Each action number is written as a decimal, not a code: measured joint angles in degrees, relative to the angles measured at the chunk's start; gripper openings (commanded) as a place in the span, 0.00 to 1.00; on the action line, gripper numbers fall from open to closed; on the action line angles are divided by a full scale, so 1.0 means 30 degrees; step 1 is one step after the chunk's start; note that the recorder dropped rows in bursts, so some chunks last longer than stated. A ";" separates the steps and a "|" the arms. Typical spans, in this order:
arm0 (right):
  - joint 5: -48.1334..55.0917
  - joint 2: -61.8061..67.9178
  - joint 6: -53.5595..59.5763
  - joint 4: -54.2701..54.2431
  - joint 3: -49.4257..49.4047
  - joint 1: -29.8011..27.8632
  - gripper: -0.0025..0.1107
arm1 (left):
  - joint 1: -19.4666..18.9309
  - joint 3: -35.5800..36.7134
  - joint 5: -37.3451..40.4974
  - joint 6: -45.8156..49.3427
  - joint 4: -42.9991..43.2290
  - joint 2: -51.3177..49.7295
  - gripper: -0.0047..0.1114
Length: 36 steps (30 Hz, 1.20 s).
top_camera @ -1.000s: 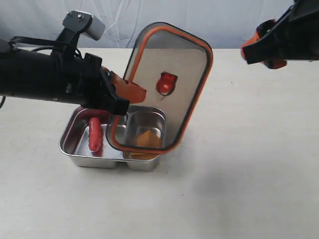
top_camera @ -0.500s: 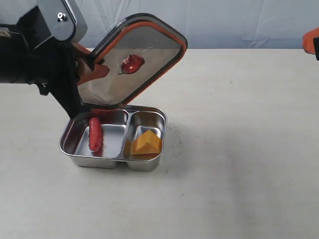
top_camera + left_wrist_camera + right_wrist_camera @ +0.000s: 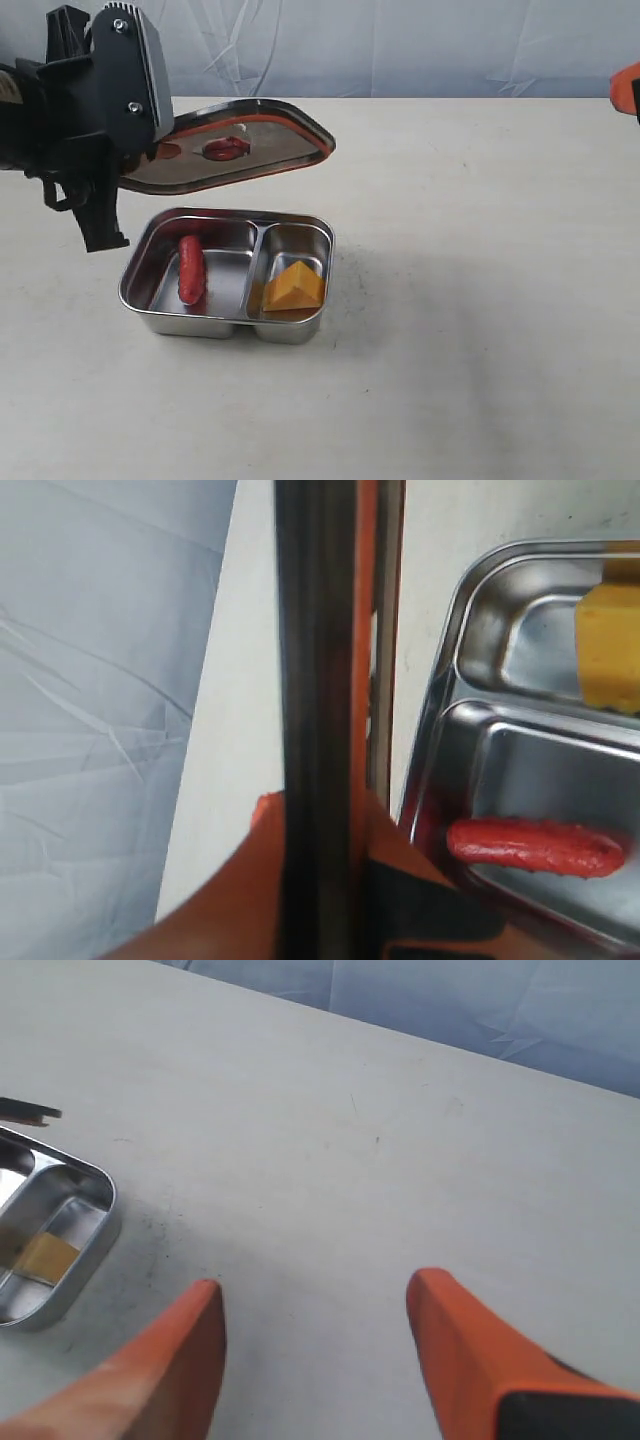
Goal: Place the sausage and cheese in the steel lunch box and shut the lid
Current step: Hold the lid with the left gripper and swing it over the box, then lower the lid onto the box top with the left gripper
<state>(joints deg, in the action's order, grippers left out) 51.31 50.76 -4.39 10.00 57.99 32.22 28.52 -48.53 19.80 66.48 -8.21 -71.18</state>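
Note:
The steel lunch box (image 3: 150,305) sits on the table, uncovered. The dark-red sausage (image 3: 190,268) lies in its larger compartment and the yellow-orange cheese (image 3: 294,285) in the smaller one. My left gripper (image 3: 160,152) is shut on one edge of the dark lid (image 3: 235,150), which hangs nearly flat above the box's far side, orange seal rim facing down. In the left wrist view the lid (image 3: 315,680) runs edge-on between the orange fingers (image 3: 230,900), beside the sausage (image 3: 535,846), cheese (image 3: 612,645) and box (image 3: 440,695). My right gripper (image 3: 315,1295) is open and empty over bare table, far right of the box (image 3: 95,1235).
A pale blue backdrop (image 3: 400,45) closes off the far side of the beige table (image 3: 480,300). Only an orange tip of the right gripper (image 3: 628,85) shows at the exterior view's right edge.
The left arm has swung the lid from nearly upright in front of the box to almost flat above it. The right arm has drawn off to the right.

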 measured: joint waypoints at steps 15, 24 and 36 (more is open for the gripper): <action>0.0000 0.0000 -0.0036 0.0000 0.0000 0.0000 0.51 | 0.4766 0.2548 0.1401 -2.0652 2.1741 0.0024 0.04; 0.0000 0.0000 -0.0036 0.0018 0.0000 0.0000 0.51 | 0.7479 0.4115 0.2943 -2.8763 2.9681 0.0041 0.04; 0.0000 0.0000 -0.0105 0.0018 0.0000 0.0000 0.51 | 0.7651 0.4147 0.3059 -3.1200 3.1394 -0.2552 0.04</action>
<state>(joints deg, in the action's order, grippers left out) 51.31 50.76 -4.71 10.05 57.99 32.22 51.47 -36.09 28.98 -27.12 85.97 -78.84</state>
